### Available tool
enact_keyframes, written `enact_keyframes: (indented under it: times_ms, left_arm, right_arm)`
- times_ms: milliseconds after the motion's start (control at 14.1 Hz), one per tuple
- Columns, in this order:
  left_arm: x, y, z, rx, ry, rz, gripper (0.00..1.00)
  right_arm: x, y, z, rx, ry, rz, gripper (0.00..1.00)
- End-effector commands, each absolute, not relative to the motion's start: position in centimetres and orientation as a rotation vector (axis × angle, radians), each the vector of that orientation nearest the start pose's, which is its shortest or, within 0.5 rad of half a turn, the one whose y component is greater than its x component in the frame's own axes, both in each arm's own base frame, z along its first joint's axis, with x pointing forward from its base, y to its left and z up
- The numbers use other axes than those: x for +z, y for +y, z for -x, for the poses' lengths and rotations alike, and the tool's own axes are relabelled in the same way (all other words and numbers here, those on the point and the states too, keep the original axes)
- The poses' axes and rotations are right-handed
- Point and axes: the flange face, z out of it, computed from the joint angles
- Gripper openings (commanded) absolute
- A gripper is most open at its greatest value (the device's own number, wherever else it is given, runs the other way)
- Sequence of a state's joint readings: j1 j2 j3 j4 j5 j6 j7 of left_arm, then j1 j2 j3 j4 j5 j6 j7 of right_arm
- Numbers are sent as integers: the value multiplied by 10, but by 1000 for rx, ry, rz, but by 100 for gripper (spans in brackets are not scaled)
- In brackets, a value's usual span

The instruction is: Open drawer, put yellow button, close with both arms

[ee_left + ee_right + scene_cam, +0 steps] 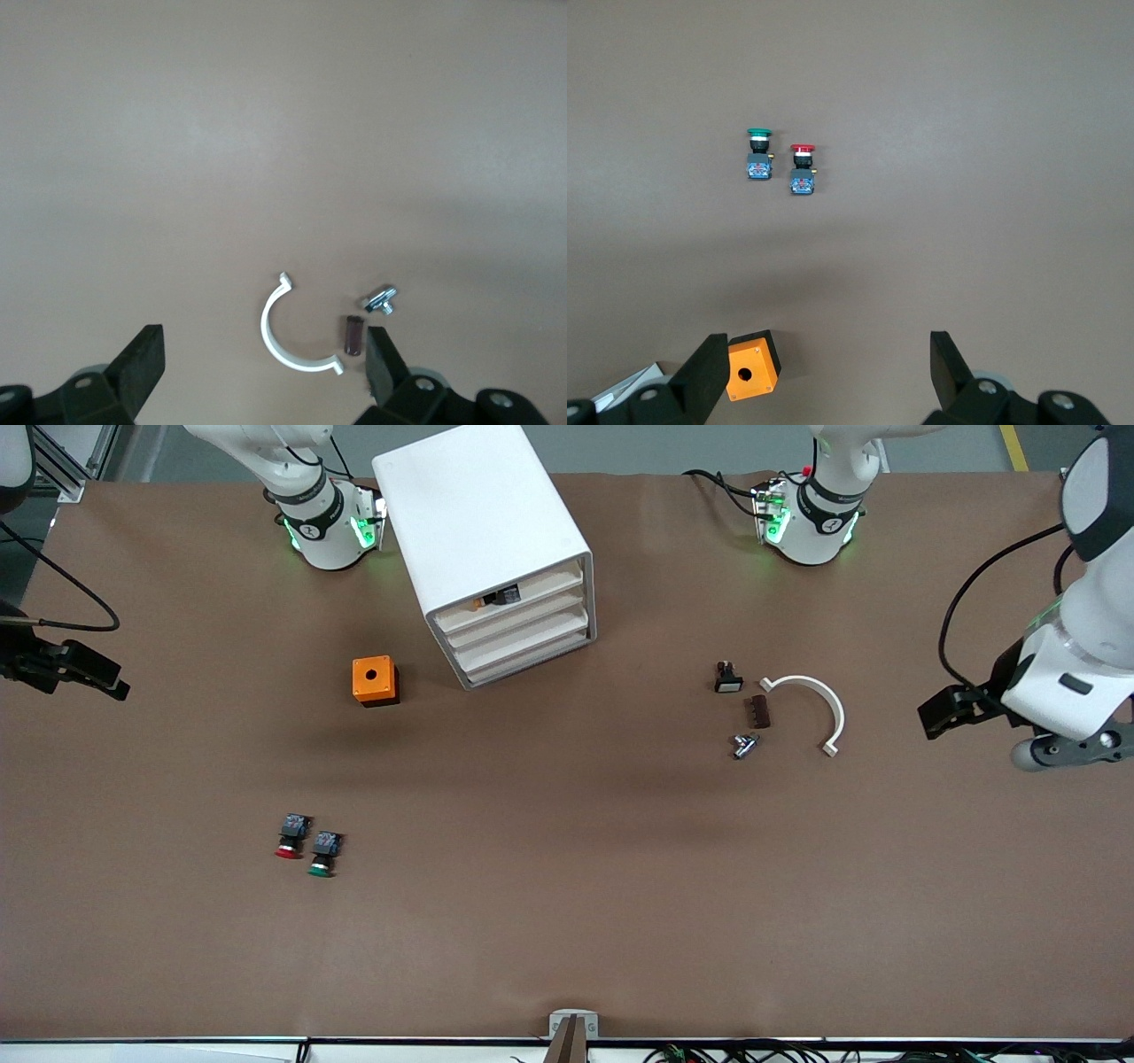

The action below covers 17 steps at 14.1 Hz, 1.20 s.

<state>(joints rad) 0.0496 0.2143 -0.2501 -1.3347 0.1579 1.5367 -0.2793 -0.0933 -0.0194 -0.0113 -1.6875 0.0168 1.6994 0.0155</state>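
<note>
The white cabinet [483, 514] stands between the arm bases. Its top drawer [540, 583] sits about level with the three lower ones. A small black body with a yellow-orange cap, the yellow button [496, 596], shows inside the top drawer's slot. My right gripper [111, 684] hangs open and empty over the right arm's end of the table; its wrist view shows the jaws [826, 354] wide apart. My left gripper [937, 717] hangs open and empty over the left arm's end; its jaws [263, 350] are also wide apart.
An orange box with a hole [375, 680] [751, 366] sits beside the cabinet. Red-capped [291, 837] [802, 168] and green-capped [324, 853] [758, 153] switches lie nearer the camera. A white half-ring [819, 707] [288, 341], brown block [757, 711], bolt [744, 745] and black part [727, 678] lie toward the left arm.
</note>
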Motion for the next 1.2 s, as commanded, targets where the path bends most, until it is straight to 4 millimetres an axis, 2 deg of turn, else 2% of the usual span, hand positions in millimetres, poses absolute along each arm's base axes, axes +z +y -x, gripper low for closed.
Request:
enact_keyframes:
  times_ms: [0, 212, 495, 708, 849, 1132]
  left_arm:
    - [636, -84, -584, -25, -111, 3038, 100]
    - [646, -86, -555, -5, -85, 3034, 100]
    - [647, -72, -526, 30, -114, 3090, 100]
    - [646, -72, -504, 24, -21, 3090, 100]
    - [648, -69, -494, 16, -27, 3086, 100]
    - [651, -62, -495, 22, -25, 3088, 100]
  right_arm:
    - [598, -55, -549, -55, 173, 3139, 100]
    - [598, -55, -549, -55, 173, 3139, 100]
    - [599, -58, -550, -63, 183, 3137, 100]
    - [599, -57, -550, -72, 181, 3137, 100]
    - [599, -57, -550, -72, 178, 3138, 100]
    - [599, -56, -550, -70, 176, 3138, 100]
